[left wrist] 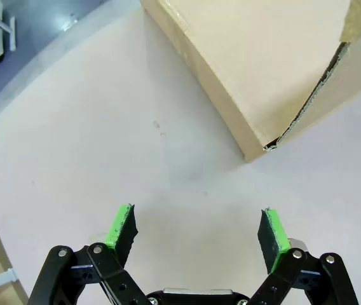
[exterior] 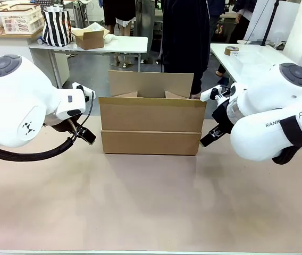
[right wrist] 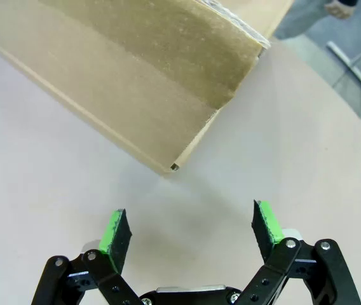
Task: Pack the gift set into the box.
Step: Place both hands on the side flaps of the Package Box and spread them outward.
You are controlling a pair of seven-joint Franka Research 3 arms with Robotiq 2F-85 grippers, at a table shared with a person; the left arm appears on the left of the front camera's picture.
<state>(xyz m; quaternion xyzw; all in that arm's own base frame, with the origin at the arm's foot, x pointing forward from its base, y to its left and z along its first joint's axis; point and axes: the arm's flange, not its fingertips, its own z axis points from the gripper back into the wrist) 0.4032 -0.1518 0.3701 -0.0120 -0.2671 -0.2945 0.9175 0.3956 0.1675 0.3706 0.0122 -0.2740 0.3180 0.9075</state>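
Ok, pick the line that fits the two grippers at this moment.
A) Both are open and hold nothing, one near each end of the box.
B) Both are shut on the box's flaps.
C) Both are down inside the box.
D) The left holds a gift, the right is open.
A: the left gripper and the right gripper are spread wide over bare table, each short of a corner of the box.

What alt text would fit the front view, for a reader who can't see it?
A large brown cardboard box, top flaps open, stands at the middle of a table. The left gripper sits beside its left end and the right gripper beside its right end. A person in dark clothes stands behind it.
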